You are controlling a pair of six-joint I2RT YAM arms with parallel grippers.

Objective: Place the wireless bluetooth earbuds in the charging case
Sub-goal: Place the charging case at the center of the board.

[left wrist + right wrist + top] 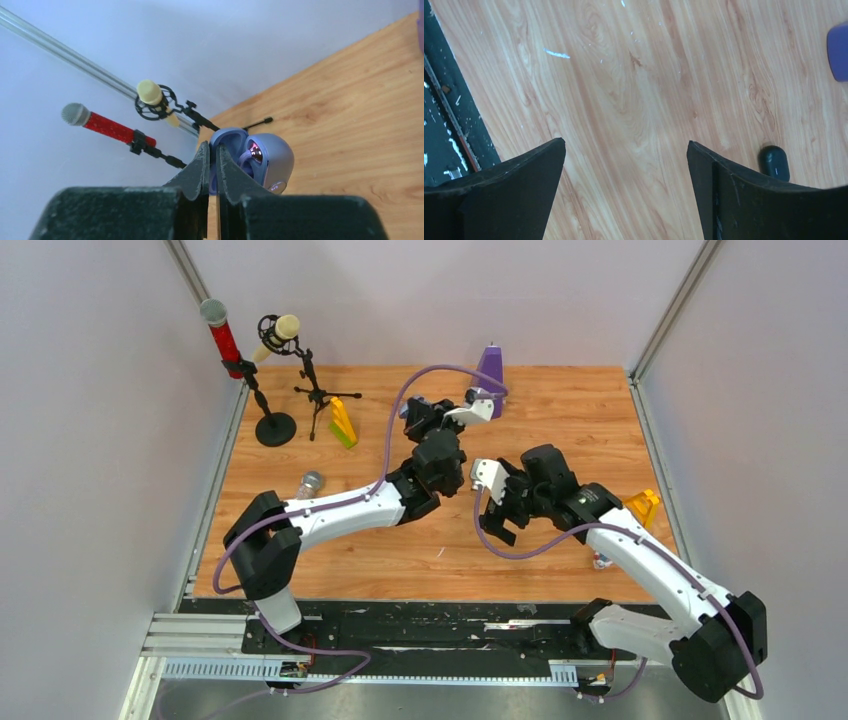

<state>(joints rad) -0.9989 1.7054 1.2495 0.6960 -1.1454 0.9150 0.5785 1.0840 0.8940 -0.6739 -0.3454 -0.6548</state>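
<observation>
In the left wrist view my left gripper [214,147] is shut on the raised lid of an open pale purple charging case [272,157], held above the wood. One glossy earbud [256,151] sits in the case's socket and glints pink. From above, the left gripper [420,418] is at mid-table and hides the case. My right gripper [625,142] stands open over bare wood with nothing between its fingers; in the top view the right gripper [503,527] hovers near the table's middle. A small black rounded piece [774,162], seemingly a black earbud, lies just outside its right finger.
A red microphone [222,337] and a beige one [284,330] stand on stands at the back left. A purple cone [490,367], a yellow-green block [343,424], a silver microphone [310,483] and a yellow piece [643,506] sit around the table. A black rail [420,625] runs along the near edge.
</observation>
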